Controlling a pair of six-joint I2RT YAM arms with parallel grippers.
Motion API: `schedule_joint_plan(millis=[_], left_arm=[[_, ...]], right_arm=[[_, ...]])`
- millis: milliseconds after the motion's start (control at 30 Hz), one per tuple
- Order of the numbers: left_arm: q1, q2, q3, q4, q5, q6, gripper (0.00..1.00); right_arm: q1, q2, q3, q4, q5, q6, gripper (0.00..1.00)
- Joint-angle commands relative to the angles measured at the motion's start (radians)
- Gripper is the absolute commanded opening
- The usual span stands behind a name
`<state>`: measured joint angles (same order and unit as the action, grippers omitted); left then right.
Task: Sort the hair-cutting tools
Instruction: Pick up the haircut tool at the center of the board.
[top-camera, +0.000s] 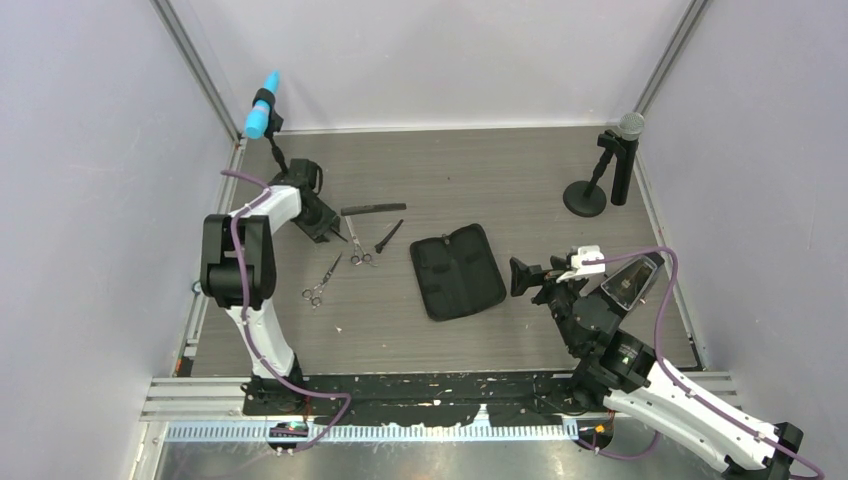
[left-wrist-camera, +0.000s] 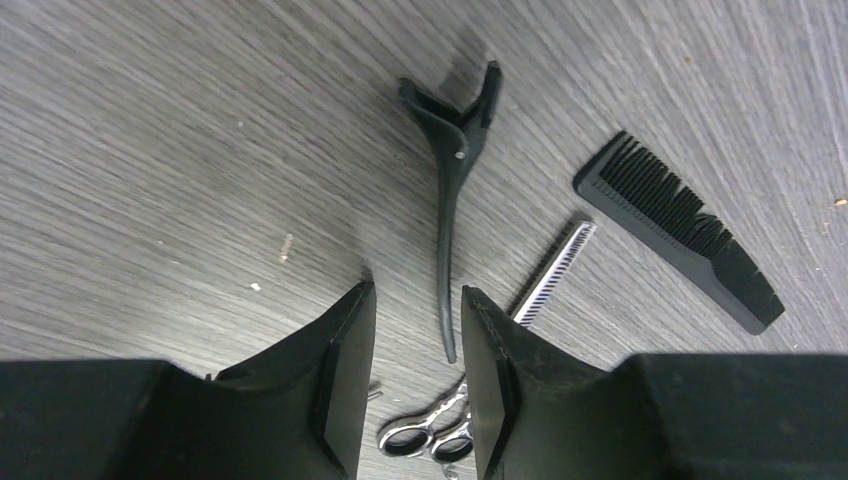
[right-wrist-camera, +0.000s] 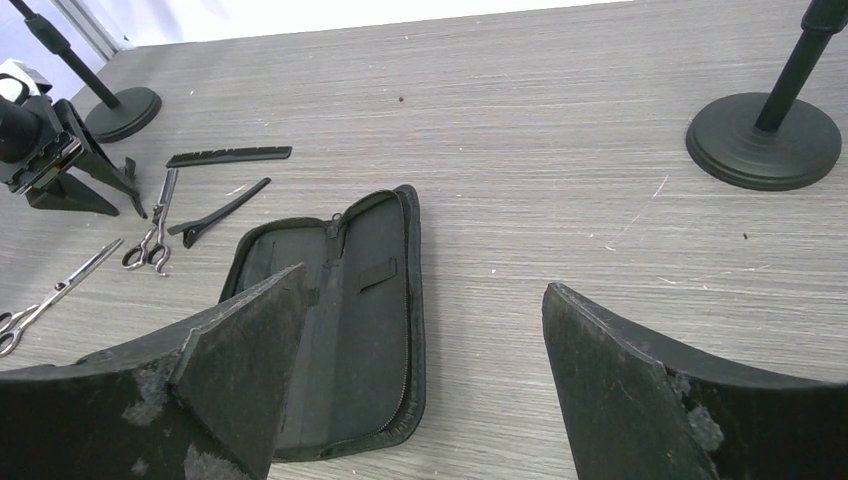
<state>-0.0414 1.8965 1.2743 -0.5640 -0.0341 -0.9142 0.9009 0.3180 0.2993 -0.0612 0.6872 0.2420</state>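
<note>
Target clip (left-wrist-camera: 444, 220): light, stiff, slick plastic; pinch mid-shaft. Nothing held: left claw (left-wrist-camera: 417, 290) slightly apart (right claw (right-wrist-camera: 422, 280) wide).

The table (top-camera: 480, 170) is grey wood-grain laminate, matt and finely streaked. The scissors (left-wrist-camera: 553, 272) in the lower middle of the left wrist view are polished silver metal, bright and glossy. The comb (left-wrist-camera: 680, 228) is matt black plastic. The clip (left-wrist-camera: 450, 190) is smoother black plastic with a faint sheen and a small metal rivet. The case (right-wrist-camera: 350, 300) is matt black cloth. The fingers (right-wrist-camera: 230, 370) of the right gripper (right-wrist-camera: 424, 280) are black, rough and scuffed grey. The microphone base (right-wrist-camera: 762, 140) is smooth black with a dull sheen.
</note>
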Motion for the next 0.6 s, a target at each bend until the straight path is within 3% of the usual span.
schedule_joint_plan(millis=[0, 200, 567], left_arm=[[-0.028, -0.055, 0.03, 0.052, -0.043, -0.022, 0.39], [-0.068, -0.016, 0.027, 0.059, -0.017, -0.071, 0.38], [-0.092, -0.002, -0.012, 0.072, -0.011, -0.098, 0.2]], right_arm=[[-0.002, -0.013, 0.002, 0.024, 0.013, 0.013, 0.95], [-0.003, -0.029, 0.0, 0.015, 0.015, 0.017, 0.95], [-0.003, -0.063, -0.006, 0.0, 0.025, 0.023, 0.95]])
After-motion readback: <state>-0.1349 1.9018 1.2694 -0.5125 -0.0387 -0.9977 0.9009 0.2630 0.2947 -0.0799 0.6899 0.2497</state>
